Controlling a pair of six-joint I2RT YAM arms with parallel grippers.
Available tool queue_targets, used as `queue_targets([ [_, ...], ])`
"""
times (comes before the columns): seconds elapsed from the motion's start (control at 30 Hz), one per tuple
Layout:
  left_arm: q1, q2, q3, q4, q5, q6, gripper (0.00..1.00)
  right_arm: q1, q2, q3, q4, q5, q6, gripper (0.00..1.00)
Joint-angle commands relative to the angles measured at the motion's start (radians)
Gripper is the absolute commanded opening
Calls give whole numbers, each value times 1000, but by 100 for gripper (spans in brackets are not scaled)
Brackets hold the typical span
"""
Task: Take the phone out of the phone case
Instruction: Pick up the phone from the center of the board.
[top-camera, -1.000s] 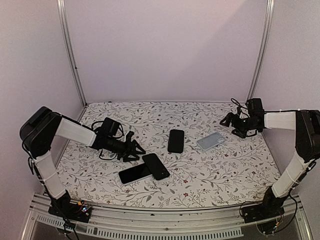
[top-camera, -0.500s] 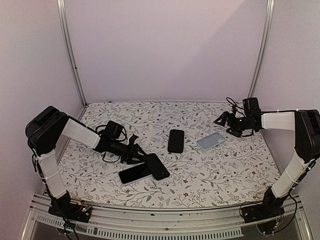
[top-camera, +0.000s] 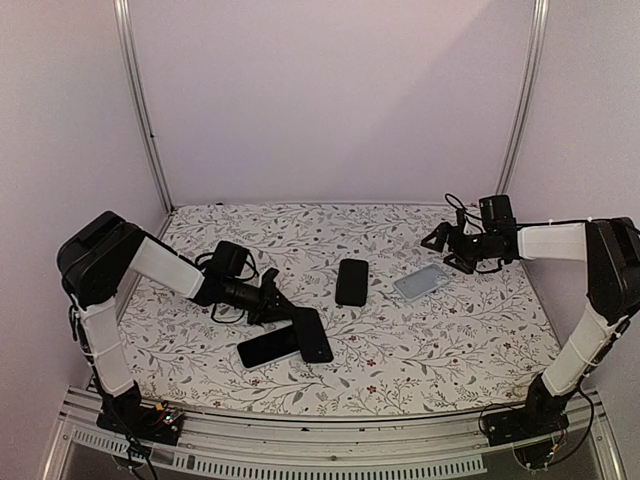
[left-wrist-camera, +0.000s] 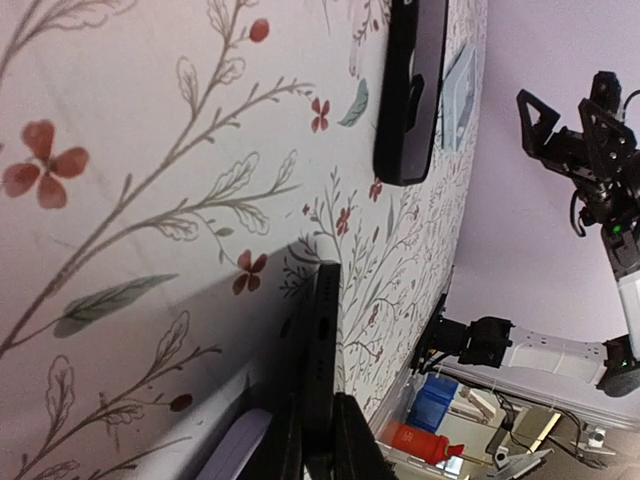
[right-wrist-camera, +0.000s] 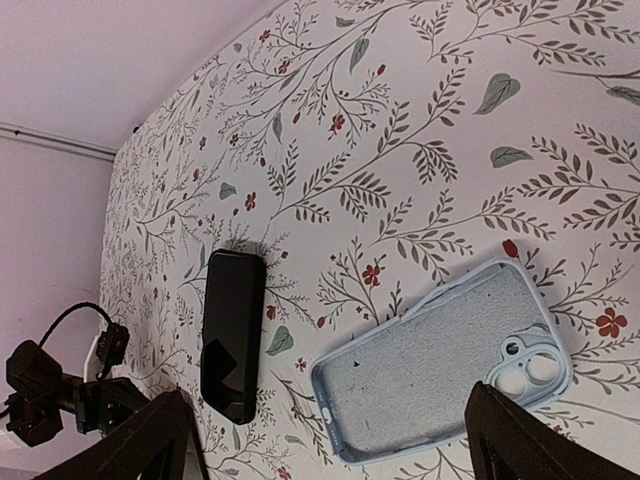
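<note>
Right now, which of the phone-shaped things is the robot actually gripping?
The black slab at the front, overlapping the pale-edged phone: the left gripper is pinched shut on its edge. The central black phone and blue case lie free.

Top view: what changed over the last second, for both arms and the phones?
The left gripper reached right and closed on the end of the near black phone; its fingers now pinch that edge. The right gripper, open throughout, drifted left. The near black phone looks barely shifted. The overlapped phone, middle black phone and pale blue case stayed put.
</note>
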Motion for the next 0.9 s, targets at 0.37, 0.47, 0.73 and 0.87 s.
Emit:
queue_targets([
  [0.37, 143, -148, 74, 16, -53, 21, 0, 48, 29, 46, 27, -4, 8, 99],
  [0.47, 215, -156, 84, 24, -65, 29, 0, 67, 46, 65, 28, -5, 7, 99],
  [0.73, 430, -119, 148, 32, -75, 31, 0, 149, 106, 123, 38, -23, 5, 99],
  [0.87, 514, -60, 196, 15, -69, 43, 0, 193, 135, 144, 33, -26, -15, 99],
])
